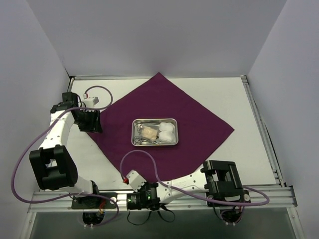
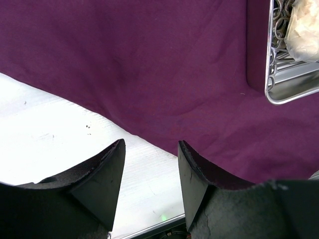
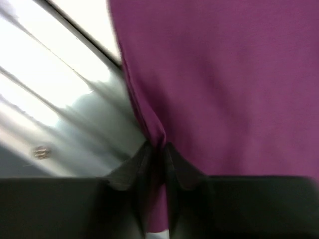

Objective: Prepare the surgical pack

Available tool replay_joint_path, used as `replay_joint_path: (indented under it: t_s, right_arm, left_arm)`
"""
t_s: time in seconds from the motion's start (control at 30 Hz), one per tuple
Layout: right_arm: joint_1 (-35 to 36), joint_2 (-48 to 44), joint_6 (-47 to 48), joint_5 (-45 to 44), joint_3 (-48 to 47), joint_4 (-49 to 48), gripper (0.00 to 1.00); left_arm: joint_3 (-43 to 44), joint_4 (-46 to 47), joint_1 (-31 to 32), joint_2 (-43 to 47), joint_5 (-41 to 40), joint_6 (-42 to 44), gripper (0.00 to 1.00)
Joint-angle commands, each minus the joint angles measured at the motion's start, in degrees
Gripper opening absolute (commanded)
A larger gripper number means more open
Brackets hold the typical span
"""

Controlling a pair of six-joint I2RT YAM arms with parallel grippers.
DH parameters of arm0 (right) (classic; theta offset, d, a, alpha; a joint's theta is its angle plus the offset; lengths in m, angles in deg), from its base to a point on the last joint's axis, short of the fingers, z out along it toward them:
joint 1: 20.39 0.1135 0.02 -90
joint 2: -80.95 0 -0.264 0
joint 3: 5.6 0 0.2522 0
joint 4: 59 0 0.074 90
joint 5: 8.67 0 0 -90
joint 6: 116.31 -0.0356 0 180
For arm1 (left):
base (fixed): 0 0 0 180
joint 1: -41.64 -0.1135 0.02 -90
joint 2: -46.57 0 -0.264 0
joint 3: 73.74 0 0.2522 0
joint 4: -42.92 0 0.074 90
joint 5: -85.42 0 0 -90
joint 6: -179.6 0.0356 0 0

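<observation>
Now right gripper [image 3: 158, 147] fingers pinch the purple cloth [image 1: 164, 102] at its near corner, left gripper [image 2: 151, 144] gapes empty over the left edge; steel tray [image 1: 133, 132], holding gauze [image 1: 167, 130] and instruments [image 1: 144, 141], sits mid-cloth: loading looks done, every fold left.

purple cloth [image 1: 199, 124]: matt woven fabric, soft creases. tray [image 1: 154, 120]: bright metal, glossy rim. gauze pads [image 1: 168, 130]: white, fluffy. worktop [image 1: 224, 94]: white, smooth, slight sheen. left claw [image 2: 151, 144]: black, matt, grainy, looks like plastic.
</observation>
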Motion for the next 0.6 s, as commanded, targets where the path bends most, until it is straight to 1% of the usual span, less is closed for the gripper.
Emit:
replay_joint_path:
  t_s: [0.0, 0.03, 0.13, 0.23, 0.3, 0.43, 0.5, 0.57]
  right_arm:
    - [-1.18, 1.65, 1.22, -6.72, -2.78, 8.84, 0.03]
    - [-1.44, 1.92, 2.10, -8.29, -3.67, 9.72, 0.00]
    - [-3.10, 1.31, 4.65, -10.32, -5.61, 11.75, 0.00]
    - [-5.47, -0.71, 7.29, -10.94, -5.35, 10.87, 0.00]
    - [-8.29, -2.55, 10.27, -11.47, -5.35, 10.17, 0.00]
    - [-12.59, -6.07, 17.91, -12.26, -6.40, 6.41, 0.00]
    - [-16.72, -8.00, 24.67, -11.91, -6.14, 3.77, 0.00]
    - [-19.70, -9.15, 30.47, -10.34, -4.57, -2.46, 0.00]
  left_arm:
    - [0.49, 0.98, 0.14, 0.63, 1.82, 0.66, 0.56]
    - [0.66, 0.98, 0.31, 0.89, 1.73, 0.74, 0.56]
    - [0.93, 0.72, 0.40, 1.68, 1.38, 1.27, 0.56]
    - [1.28, 0.54, 0.84, 2.30, 1.29, 1.80, 0.56]
    - [1.54, 0.10, 1.19, 2.39, 1.29, 1.97, 0.56]
    - [2.77, -0.25, 2.59, 2.04, 1.29, 2.50, 0.56]
    - [3.38, -0.16, 3.30, 1.43, 0.94, 2.50, 0.56]
    - [4.87, 0.01, 4.61, -0.15, 0.50, 1.98, 0.56]
